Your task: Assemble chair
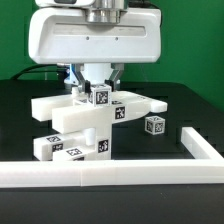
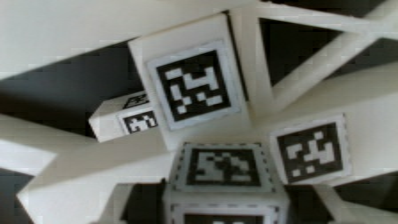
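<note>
The chair's white tagged pieces stand as a blocky structure (image 1: pixel 92 122) in the middle of the dark table: a flat panel (image 1: pixel 130 104) across the top, an upright post (image 1: pixel 103 138) below it and a low block (image 1: pixel 60 148) toward the exterior view's left. A small tagged cube (image 1: pixel 100 96) sits on top of the panel. My gripper (image 1: pixel 97 86) reaches straight down and is shut on this cube. In the wrist view the cube (image 2: pixel 221 172) fills the gap of my gripper (image 2: pixel 221 203), with dark fingers (image 2: pixel 143 203) against both of its sides. Beyond it lie tagged faces of the panel (image 2: pixel 192 85).
A loose tagged cube (image 1: pixel 154 125) rests on the table toward the exterior view's right of the structure. The long white border frame (image 1: pixel 110 171) runs along the front and turns back at the right (image 1: pixel 200 145). The arm's white body hides the area behind the structure.
</note>
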{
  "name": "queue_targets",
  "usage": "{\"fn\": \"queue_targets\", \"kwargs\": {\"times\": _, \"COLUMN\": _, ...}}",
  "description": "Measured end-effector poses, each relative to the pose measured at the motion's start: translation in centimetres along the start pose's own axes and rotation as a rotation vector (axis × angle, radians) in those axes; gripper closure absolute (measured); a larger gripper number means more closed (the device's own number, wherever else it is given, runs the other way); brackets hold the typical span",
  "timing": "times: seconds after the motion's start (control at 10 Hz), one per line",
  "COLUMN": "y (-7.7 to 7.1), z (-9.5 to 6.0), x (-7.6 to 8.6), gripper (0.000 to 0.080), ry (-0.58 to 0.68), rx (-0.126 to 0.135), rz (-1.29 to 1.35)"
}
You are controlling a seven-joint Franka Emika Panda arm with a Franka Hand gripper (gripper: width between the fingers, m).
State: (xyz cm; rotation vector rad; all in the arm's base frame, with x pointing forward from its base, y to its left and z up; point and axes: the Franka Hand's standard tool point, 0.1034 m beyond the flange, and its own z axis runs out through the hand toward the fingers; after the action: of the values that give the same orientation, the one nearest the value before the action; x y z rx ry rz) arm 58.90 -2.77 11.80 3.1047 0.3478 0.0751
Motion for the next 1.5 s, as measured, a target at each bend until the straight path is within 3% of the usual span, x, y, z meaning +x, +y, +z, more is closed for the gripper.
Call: {"fn": "queue_targets", "kwargs": {"times": 1.5, "y": -0.41, "z": -0.03, "x": 0.17, "gripper": 0.0512, "ry": 0.000, "rx": 0.013, "rz": 0.932}}
